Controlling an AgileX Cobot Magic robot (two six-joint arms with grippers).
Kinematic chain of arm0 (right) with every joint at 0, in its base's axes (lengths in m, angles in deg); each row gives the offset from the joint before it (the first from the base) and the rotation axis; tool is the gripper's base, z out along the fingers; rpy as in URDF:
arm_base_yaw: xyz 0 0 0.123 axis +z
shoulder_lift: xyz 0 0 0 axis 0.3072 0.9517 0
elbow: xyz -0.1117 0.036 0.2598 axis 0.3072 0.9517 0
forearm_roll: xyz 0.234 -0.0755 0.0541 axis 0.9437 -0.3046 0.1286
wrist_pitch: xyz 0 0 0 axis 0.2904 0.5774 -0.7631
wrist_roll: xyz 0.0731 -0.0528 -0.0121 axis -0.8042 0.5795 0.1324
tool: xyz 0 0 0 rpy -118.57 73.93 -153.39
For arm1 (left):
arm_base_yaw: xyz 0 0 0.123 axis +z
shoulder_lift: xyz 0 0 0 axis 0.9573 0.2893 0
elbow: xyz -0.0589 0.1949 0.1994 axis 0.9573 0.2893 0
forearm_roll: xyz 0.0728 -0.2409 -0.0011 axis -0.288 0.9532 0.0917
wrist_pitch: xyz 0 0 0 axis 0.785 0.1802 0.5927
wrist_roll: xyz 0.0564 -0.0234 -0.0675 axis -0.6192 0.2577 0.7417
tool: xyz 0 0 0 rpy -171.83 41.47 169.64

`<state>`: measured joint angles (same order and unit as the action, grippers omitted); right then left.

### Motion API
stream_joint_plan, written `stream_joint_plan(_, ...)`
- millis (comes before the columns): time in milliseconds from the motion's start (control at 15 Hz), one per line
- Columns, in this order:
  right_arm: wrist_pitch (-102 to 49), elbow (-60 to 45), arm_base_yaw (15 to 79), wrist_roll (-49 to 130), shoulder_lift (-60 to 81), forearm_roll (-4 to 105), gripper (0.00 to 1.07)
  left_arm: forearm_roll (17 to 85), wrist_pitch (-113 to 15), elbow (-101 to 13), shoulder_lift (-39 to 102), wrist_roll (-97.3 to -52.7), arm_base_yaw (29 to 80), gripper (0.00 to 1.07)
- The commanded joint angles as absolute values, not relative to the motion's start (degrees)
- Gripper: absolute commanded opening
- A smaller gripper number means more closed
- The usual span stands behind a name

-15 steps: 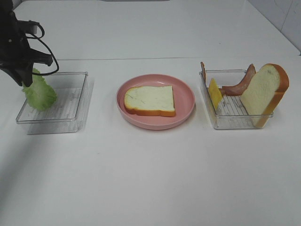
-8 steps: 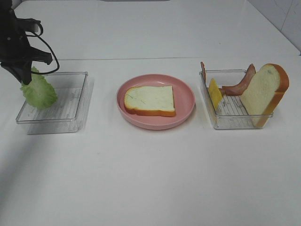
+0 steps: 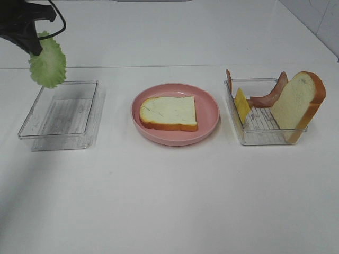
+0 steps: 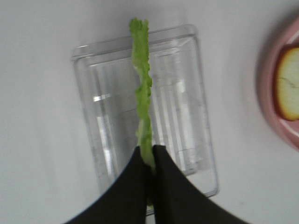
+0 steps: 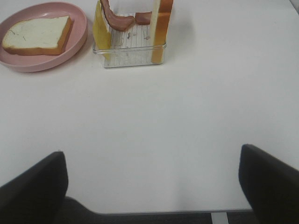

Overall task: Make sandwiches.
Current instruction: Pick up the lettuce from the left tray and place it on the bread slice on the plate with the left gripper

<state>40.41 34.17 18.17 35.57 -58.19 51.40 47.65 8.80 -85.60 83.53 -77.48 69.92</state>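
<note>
No text, label, brand, number or sign readable in any view, left tray (image 3: 58,142) unmarked, pink plate (image 3: 212,114) and bread slice (image 3: 169,111) unmarked, right tray (image 3: 267,137) unmarked, table (image 3: 169,201) plain white
</note>
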Motion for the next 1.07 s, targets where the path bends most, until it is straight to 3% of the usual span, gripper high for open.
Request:
stream_joint_plan(67, 39.89, 34.28, 17.95, 36.14, -59.39, 51.46, 0.96, 58.02, 8.34, -85.60, 83.07, -81.49, 68.95, 0.00)
stream_joint_plan(200, 39.89, 34.28, 17.95, 36.14, -59.39, 51.46, 0.96, 64.49, 4.21, -85.60, 83.13, -84.35, 64.36, 0.00)
stream_joint_plan(400, 39.89, 34.28, 17.95, 36.14, -59.39, 51.46, 0.96, 66.38, -1.46, -85.60, 83.59, -84.47, 57.83, 0.00)
stream_joint_plan(467, 39.89, 34.28, 17.95, 36.14, -59.39, 51.46, 0.96, 66.95, -4.95, -85.60, 84.85, -84.01, 53.48, 0.00)
stream_joint_plan(733, 39.89, 34.28, 17.95, 36.14, -59.39, 51.46, 0.96, 68.67, -9.82, -86.17, 89.78, -83.84, 49.06, 0.00)
stream_joint_plan(1067, 39.89, 34.28, 17.95, 36.14, -59.39, 51.46, 0.96, 72.51, -10.11, -86.63, 94.13, -84.24, 48.09, 0.00)
